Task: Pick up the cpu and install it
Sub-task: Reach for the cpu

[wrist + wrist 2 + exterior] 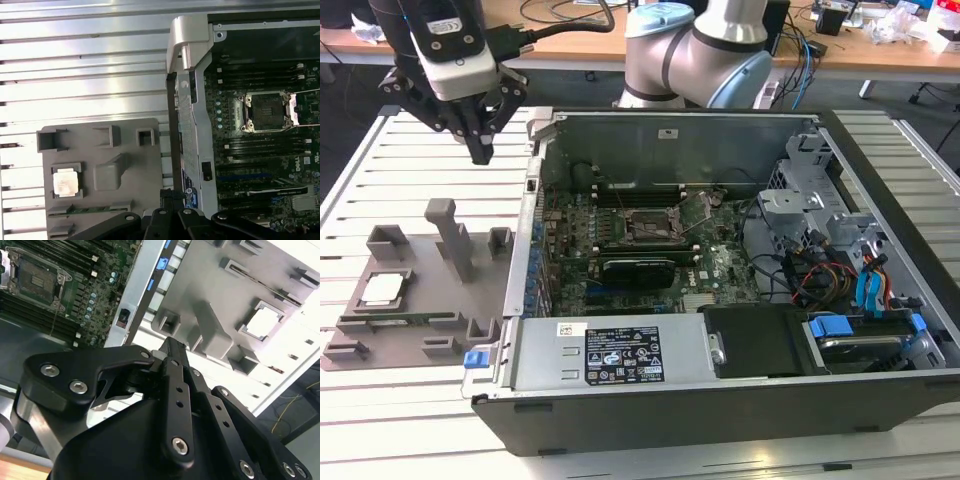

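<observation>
Over the slatted table [380,420], in the exterior view, the gripper [482,152] hangs in the air with its fingers drawn together and nothing between them. It is just outside the wall of the open computer case [720,400], on the exterior view's left. The cpu [382,288] lies flat in 1 pocket of the grey fixture [430,305], below the fingertips, further toward the exterior view's left and well apart from them. This view takes in the whole case, with its drive bays and cables, and the arm [720,50] behind it.

In the second wrist view the black fingers [172,385] point toward the fixture's tall post [212,335]. The cpu [263,322] sits beyond it in its square pocket, untouched. The socket [37,277] shows on the green board.

In the first wrist view the cpu [66,181] shows its pale top plainly. The gripper [172,205] lies between fixture and case wall, and the socket [265,112] shows a bare dark centre.
</observation>
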{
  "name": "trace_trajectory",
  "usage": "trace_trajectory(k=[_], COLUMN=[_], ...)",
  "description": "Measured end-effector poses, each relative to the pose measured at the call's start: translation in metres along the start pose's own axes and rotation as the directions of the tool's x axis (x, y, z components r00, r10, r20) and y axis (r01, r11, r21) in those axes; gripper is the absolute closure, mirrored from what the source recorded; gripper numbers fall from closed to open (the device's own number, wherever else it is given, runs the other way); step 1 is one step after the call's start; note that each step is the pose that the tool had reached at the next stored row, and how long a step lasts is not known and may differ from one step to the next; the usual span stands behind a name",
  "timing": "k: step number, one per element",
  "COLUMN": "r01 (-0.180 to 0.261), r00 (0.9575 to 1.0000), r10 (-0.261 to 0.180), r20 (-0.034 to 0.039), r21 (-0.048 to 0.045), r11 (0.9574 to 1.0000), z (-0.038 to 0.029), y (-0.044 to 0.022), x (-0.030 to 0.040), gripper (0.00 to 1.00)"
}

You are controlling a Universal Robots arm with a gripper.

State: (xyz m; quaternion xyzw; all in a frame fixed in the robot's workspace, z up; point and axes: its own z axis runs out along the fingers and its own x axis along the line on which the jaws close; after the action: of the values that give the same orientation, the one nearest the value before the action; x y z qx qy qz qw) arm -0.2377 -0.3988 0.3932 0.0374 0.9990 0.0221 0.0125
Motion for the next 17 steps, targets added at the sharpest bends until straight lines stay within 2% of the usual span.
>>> trace_trajectory(k=[5, 9, 15, 17], r01=[0.0, 0.0, 0.0, 0.0], r00=[1.0, 1.0, 1.0, 1.0], r10=[0.0, 0.0, 0.0, 0.0], r20=[-0.0001, -0.0001, 0.0, 0.0], r21=[0.0001, 0.0, 0.0, 0.0], r11=[1.0, 1.0, 1.0, 1.0], z=[-0.0003, -0.0004, -0.0007, -0.0008], y=[-0.0008, -0.0012, -0.0021, -0.0025], x=[0.0109, 0.0161, 0.0275, 0.0327], gripper=[0.89, 0.89, 0.89, 0.89])
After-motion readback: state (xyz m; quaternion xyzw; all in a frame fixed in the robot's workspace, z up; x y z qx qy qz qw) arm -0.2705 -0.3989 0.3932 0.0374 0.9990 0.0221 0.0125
